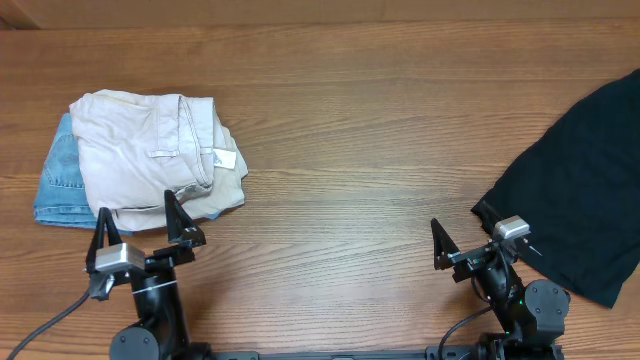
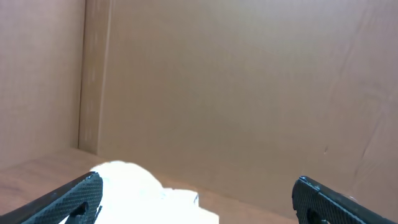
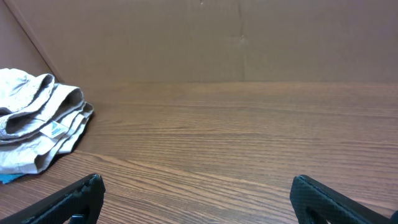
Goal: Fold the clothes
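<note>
The beige shorts (image 1: 150, 150) lie folded in a compact pile at the table's left, with the waistband and a small white tag on the right side. They rest on a light blue garment (image 1: 58, 185). In the right wrist view the shorts (image 3: 37, 121) show at the far left. In the left wrist view they are an overexposed white shape (image 2: 146, 196) between the fingers. My left gripper (image 1: 140, 215) is open and empty just in front of the pile. My right gripper (image 1: 465, 240) is open and empty near the front right.
A large black garment (image 1: 580, 180) lies spread at the table's right edge, close beside my right gripper. A brown cardboard wall (image 3: 236, 37) stands along the back of the wooden table (image 1: 350, 150).
</note>
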You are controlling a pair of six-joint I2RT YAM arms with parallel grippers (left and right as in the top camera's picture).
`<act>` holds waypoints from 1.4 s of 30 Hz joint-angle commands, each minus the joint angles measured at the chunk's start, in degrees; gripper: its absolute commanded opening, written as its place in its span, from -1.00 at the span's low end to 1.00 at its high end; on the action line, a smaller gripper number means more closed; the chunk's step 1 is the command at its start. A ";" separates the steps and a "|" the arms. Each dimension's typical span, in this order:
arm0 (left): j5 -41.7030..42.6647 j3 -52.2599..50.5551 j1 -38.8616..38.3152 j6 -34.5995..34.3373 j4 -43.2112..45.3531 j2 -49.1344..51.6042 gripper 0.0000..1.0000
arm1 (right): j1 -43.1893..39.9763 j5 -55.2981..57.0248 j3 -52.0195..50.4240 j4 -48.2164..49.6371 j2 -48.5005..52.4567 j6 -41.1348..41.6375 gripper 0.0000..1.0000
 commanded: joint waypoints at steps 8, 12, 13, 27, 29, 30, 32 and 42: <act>7.30 -10.40 0.35 0.15 -1.81 -1.95 1.00 | 0.31 -0.24 -0.15 0.37 -0.68 0.17 1.00; 9.07 -10.40 0.35 0.31 -11.08 -1.95 1.00 | 0.31 -0.26 -0.15 0.37 -0.68 0.17 1.00; 9.97 -10.38 0.35 1.49 -11.43 -1.92 1.00 | 0.31 -0.24 -0.15 0.37 -0.68 0.17 1.00; 13.16 -10.34 0.31 2.21 -11.41 -1.92 1.00 | 0.31 -0.24 -0.15 0.35 -0.68 0.17 1.00; 13.14 -10.34 0.31 2.21 -11.43 -1.92 1.00 | 0.31 -0.24 -0.15 0.37 -0.68 0.17 1.00; 13.16 -10.34 0.31 2.21 -11.43 -1.92 1.00 | 0.31 -0.24 -0.15 0.37 -0.68 0.17 1.00; 13.14 -10.34 0.31 2.21 -11.43 -1.92 1.00 | 0.31 -0.24 -0.15 0.37 -0.68 0.17 1.00; 13.14 -10.34 0.31 2.21 -11.43 -1.92 1.00 | 0.31 -0.24 -0.15 0.37 -0.68 0.17 1.00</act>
